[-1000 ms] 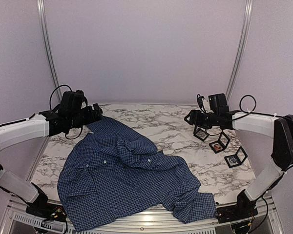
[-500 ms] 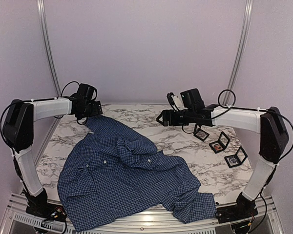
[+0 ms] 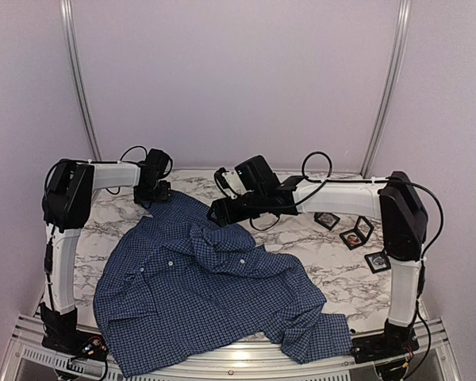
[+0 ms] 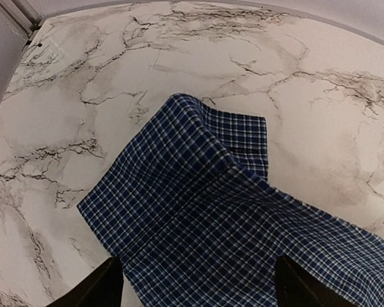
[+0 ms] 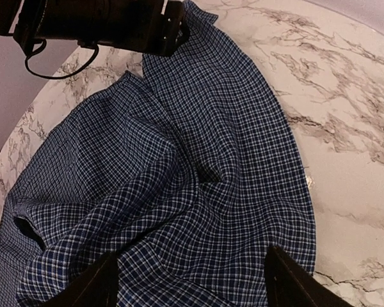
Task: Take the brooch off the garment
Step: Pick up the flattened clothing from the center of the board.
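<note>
Top view: the garment (image 3: 206, 294), a dark blue checked shirt, is spread rumpled on the marble table (image 3: 317, 266), covering the ground from the centre down to 7 o'clock, with one tail reaching 5 o'clock at the near edge. White buttons are noted along the placket. The left gripper (image 3: 157, 193) is held at 10 o'clock over the far tip of the cloth. In the left wrist view its fingers (image 4: 102, 289) are seen spread wide at either side of a folded, cuff-like end of the shirt, nothing clasped between them; contact with the cloth cannot be told. The right gripper (image 3: 216, 211) is placed just short of 12 o'clock from the table's centre, above the shirt's upper folds. In the right wrist view its fingers (image 5: 293, 281) are likewise parted wide and empty, with creased cloth below. Three small black frames (image 3: 327, 220) are set in a row at 3 o'clock, well apart from the shirt. A tiny orange-and-pale spot is seen in the middle frame, off the garment; finer detail is too small to tell.
</note>
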Robot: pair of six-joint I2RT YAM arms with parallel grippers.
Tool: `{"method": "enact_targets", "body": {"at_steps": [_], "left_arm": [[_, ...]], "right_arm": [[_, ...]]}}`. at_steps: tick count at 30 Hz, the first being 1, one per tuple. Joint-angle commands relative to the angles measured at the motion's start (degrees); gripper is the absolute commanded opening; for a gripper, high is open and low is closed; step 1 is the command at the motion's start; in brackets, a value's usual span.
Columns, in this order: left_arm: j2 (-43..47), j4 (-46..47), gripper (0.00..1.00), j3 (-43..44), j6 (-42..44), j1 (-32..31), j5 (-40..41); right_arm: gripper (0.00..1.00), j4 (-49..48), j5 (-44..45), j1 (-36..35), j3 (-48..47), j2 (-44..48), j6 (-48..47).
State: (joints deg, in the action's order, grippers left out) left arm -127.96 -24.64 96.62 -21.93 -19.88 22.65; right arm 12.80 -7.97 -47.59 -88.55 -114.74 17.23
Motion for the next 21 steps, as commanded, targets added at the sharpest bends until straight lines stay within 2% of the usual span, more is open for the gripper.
{"method": "enact_targets", "body": {"at_steps": [1,8,18,21], "left_arm": [[-2.4,-3.0,0.80,1.9,0.9,0.2,1.6],[-4.7,-3.4,0.67,2.5,1.1,0.1,2.0],[-6.5,-3.9,0.56,2.5,1.5,0.1,2.3],[-6.8,-4.1,0.49,2.4,1.6,0.1,2.5]], "right_arm": [[0.75,3.1,2.3,-2.1,-4.0,-2.9,-1.0],[0.75,2.5,1.6,-3.0,-3.7,-4.4,-0.3],[0.75,1.9,1.5,-4.1,-2.8,-4.5,0.0],[0.75,1.6,1.5,-4.4,-2.5,-4.5,0.2]]}}
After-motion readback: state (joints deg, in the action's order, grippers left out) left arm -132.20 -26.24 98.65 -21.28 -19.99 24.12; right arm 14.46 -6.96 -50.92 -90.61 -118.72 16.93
